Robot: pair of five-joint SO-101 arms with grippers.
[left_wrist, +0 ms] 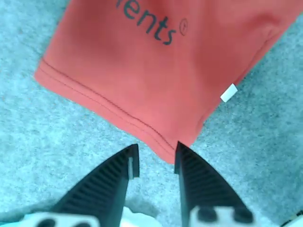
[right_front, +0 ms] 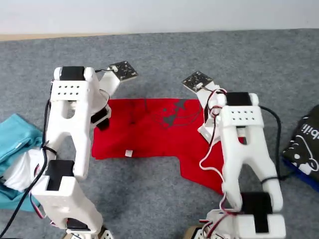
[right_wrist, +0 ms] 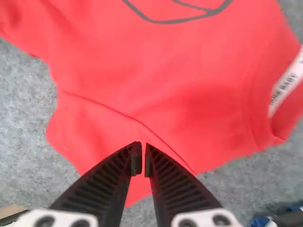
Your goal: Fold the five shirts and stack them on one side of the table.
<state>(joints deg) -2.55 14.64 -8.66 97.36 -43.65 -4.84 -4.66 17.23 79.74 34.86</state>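
left gripper (left_wrist: 156, 153) is part open, its tips straddling a hem corner of the red shirt (right_front: 149, 129), which lies mid-way across the table (right_front: 149, 199). right gripper (right_wrist: 142, 153) is nearly closed over the shirt; a pinch is unclear. the high view adds a teal shirt (right_front: 17, 137) at the left edge and a dark printed shirt (right_front: 304, 144) at the right edge. both arms lean forward.

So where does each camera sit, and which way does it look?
High view: fixed above, looking down on the table and the red shirt; both white arms show.
Left wrist view: on the left arm, looking down past its two open fingers at the shirt's hem corner.
Right wrist view: on the right arm, looking down past its closed fingers at the shirt near its collar label.
Shared: the small white tag shows in the high and left wrist views.
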